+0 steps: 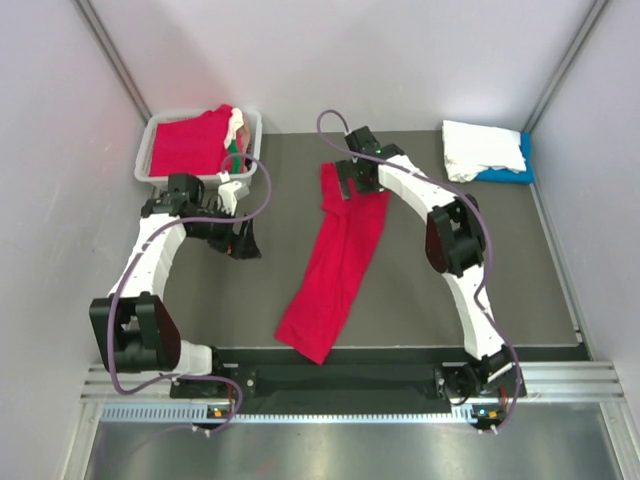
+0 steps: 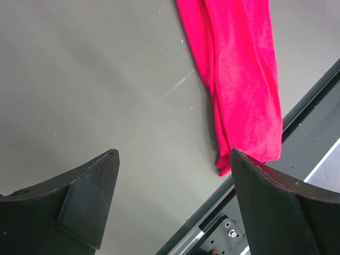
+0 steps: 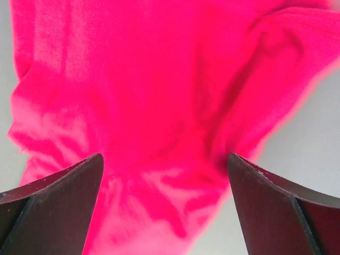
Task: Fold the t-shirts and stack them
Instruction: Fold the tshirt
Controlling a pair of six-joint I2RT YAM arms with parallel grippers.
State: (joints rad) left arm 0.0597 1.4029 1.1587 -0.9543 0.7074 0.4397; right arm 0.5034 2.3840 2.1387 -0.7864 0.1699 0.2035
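Red t-shirt [image 1: 335,270] laid as long narrow strip across desk [image 1: 220,300] middle. Right gripper [image 1: 350,182] held wide just above its far end, probably for next fold. Left gripper [image 1: 240,243] wide too, held over desk surface beside cloth. White-and-blue stack [image 1: 485,150] is placed far right.

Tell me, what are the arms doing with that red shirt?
Left end effector open, over table. Right end effector open, above red t-shirt lying in a long strip. Nothing in the way.
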